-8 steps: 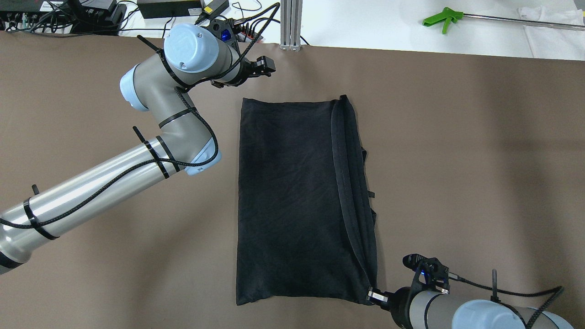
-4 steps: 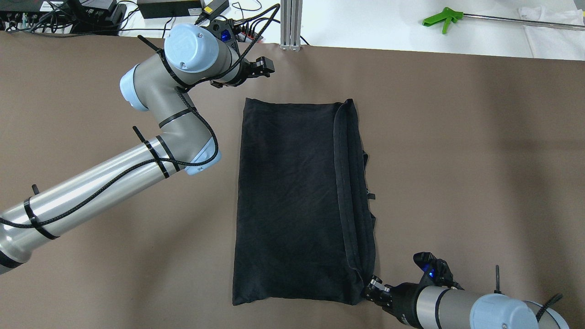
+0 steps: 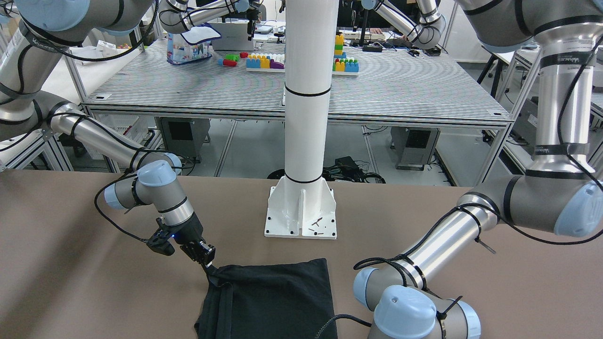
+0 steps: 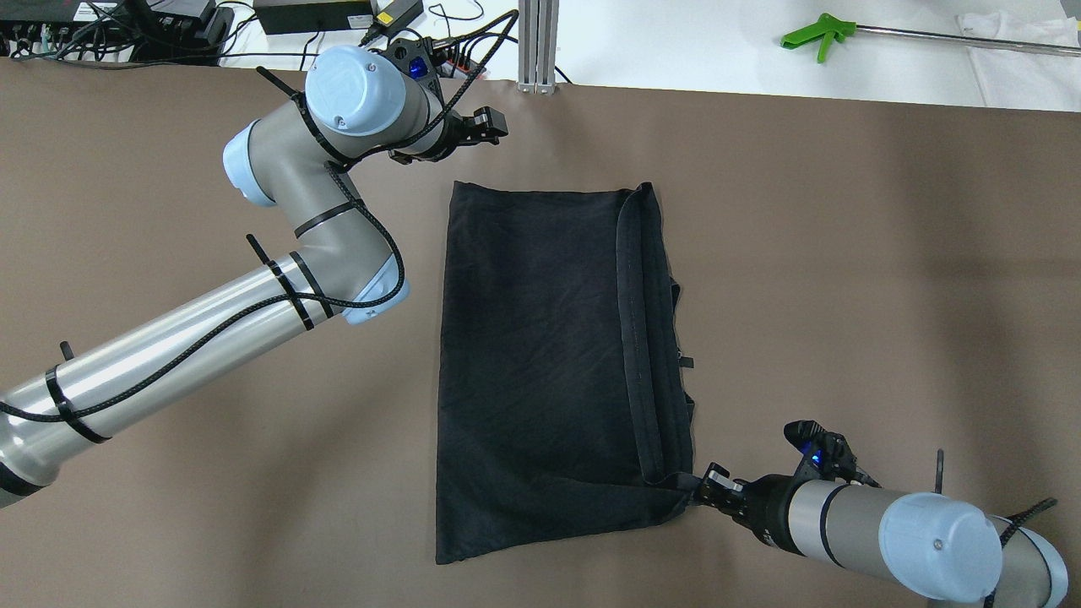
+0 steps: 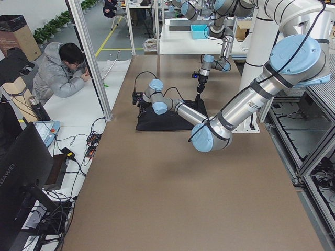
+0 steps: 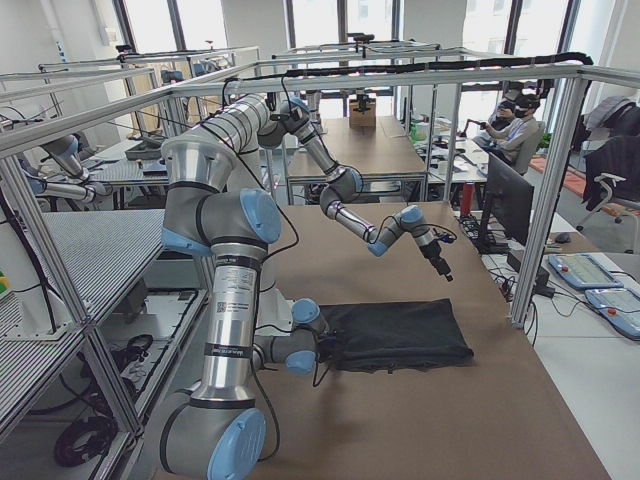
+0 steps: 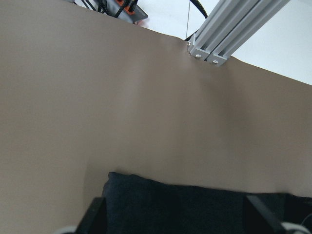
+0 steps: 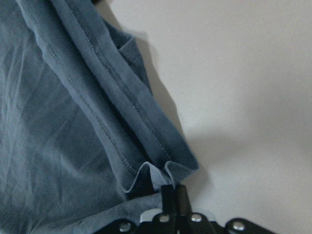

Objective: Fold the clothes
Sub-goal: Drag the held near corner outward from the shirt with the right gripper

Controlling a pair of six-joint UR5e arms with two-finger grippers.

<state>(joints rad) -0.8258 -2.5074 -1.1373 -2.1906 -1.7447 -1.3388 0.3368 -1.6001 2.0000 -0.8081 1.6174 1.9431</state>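
Note:
A black garment (image 4: 549,355) lies folded in a long rectangle on the brown table, with a seamed strip along its right side. My right gripper (image 4: 705,488) is shut on the garment's near right corner and holds it pulled up and inward. The right wrist view shows the shut fingers (image 8: 173,195) pinching the hemmed corner (image 8: 156,165). The front view shows the same grasp (image 3: 207,263). My left gripper (image 4: 490,127) is open and empty, just beyond the garment's far left corner. In the left wrist view its fingers (image 7: 95,219) stand wide apart over the garment's far edge (image 7: 195,209).
An aluminium post (image 4: 537,46) stands at the table's far edge. A green-handled tool (image 4: 815,35) and cables with a power box (image 4: 312,13) lie on the white surface beyond. The robot's white pillar base (image 3: 301,212) stands at the table's near side. An operator (image 5: 63,73) sits beside the table.
My right gripper has moved away from the table's near edge, carrying the garment's near right corner inward so the near edge slants. The left arm has hardly moved.

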